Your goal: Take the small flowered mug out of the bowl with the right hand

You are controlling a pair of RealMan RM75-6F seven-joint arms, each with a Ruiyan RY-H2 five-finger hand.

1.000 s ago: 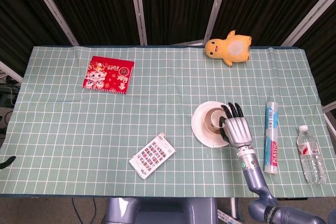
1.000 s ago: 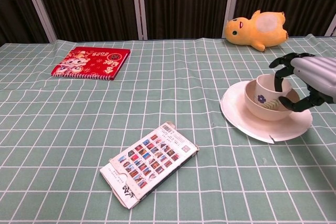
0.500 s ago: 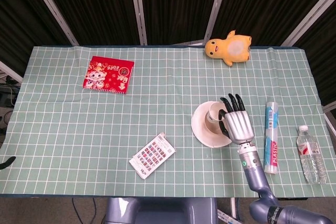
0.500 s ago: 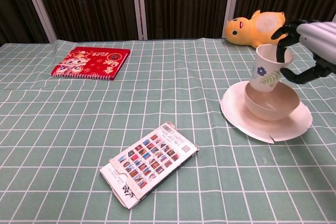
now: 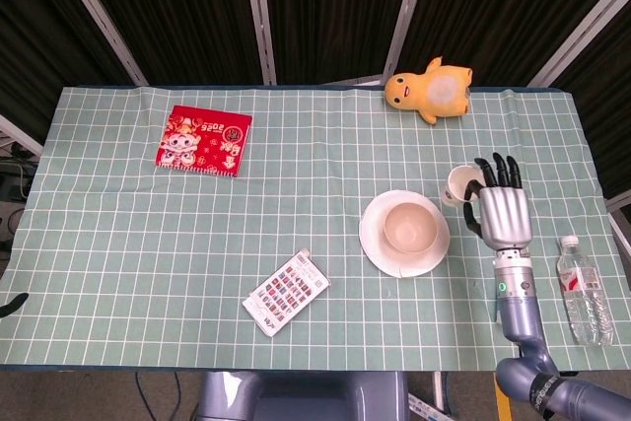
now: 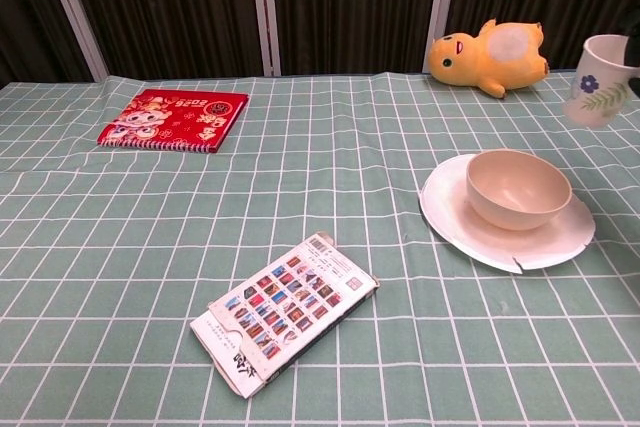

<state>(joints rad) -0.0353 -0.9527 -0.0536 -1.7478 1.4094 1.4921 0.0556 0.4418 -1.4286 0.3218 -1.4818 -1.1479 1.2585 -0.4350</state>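
My right hand (image 5: 503,209) holds the small flowered mug (image 5: 460,184) in the air, right of the bowl (image 5: 409,227). The white mug with its blue flower and green sprig (image 6: 598,80) shows at the right edge of the chest view, tilted slightly, with the hand itself cut off there. The cream bowl (image 6: 517,188) stands empty on a white plate (image 6: 455,217). Only a black fingertip of my left hand is visible, at the left edge of the head view.
A yellow plush duck (image 5: 430,91) lies at the back. A water bottle (image 5: 585,291) lies at the right edge, next to my right forearm. A red booklet (image 5: 204,139) sits back left and a card-covered box (image 5: 286,292) lies near the front.
My right hand has lifted the mug out of the bowl and carried it to the right. The bowl now stands empty on its plate.
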